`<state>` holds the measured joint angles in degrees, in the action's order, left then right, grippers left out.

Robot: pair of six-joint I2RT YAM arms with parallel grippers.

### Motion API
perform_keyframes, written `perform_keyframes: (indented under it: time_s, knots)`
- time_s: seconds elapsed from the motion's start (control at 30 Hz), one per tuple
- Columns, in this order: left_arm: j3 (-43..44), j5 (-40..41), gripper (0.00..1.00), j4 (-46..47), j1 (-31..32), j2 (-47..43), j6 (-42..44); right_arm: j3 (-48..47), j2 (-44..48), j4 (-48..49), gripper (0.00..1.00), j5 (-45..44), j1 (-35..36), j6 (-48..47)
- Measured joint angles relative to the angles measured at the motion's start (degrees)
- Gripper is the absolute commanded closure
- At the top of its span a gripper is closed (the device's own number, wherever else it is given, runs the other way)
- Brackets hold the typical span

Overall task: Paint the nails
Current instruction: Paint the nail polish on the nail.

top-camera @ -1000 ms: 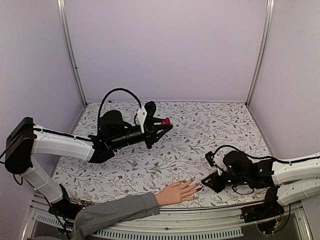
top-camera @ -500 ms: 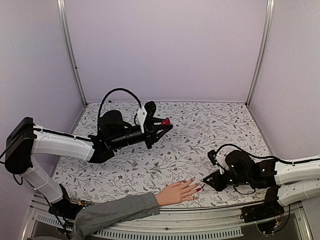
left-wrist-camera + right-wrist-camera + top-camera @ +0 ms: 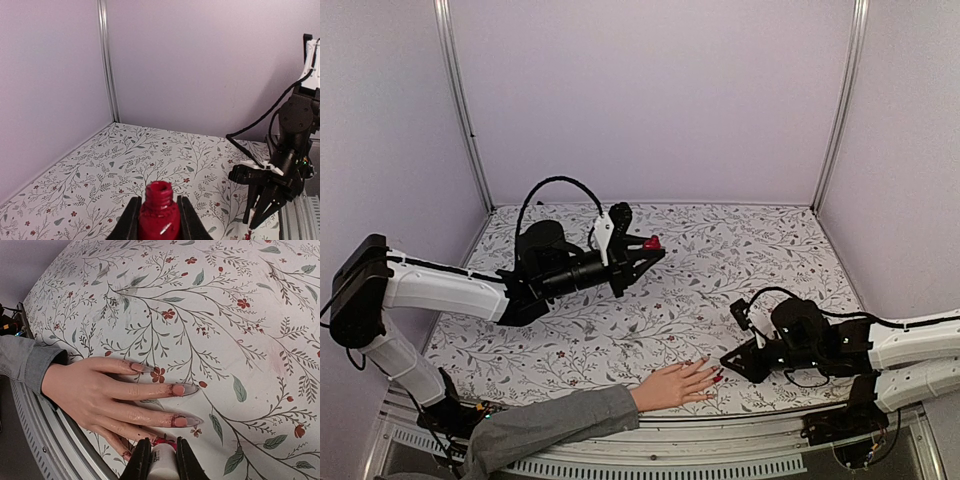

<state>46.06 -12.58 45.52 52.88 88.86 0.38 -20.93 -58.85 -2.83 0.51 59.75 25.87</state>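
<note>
— Left jaws first: open or closed?
— Closed on a small red bottle point(image 3: 159, 217), one finger pressed to each side, neck uncapped. Held up off the flowered surface point(image 3: 770, 250), around the middle, left to right.
— And the right jaws?
— Down low by the near edge, pinched tight on a white cap point(image 3: 162, 467), red at its front end. Aimed at the hand point(image 3: 95, 390), right up beside the fingertips.
— Where to look for the nails point(image 3: 178, 389)?
— On that pale hand, lying flat on the surface, palm down, fingers stretched toward the right jaws, grey sleeve point(image 3: 25, 357) behind the wrist. Long and oval. Three plain to see from the right wrist view: pinkish, with dark red smears around the base. Another partly seen lower down, close to the cap, red-stained too.
— Touching any nail at this instant?
— Cannot tell; tip of the cap just beside the lowest fingers, contact point hidden from that view and too small from above.
— Bottle and hand close together?
— No, well apart: bottle held up near the middle, hand at the front edge.
</note>
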Motion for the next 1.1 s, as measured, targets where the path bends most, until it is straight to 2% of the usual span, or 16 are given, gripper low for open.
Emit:
perform_keyframes:
  time_s: [1.1]
  knots:
    - [0.0, 0.0, 1.0, 0.0, -0.1, 0.0, 0.0, 0.0, -3.9, 2.5, 1.0, 2.2, 0.0, -0.4]
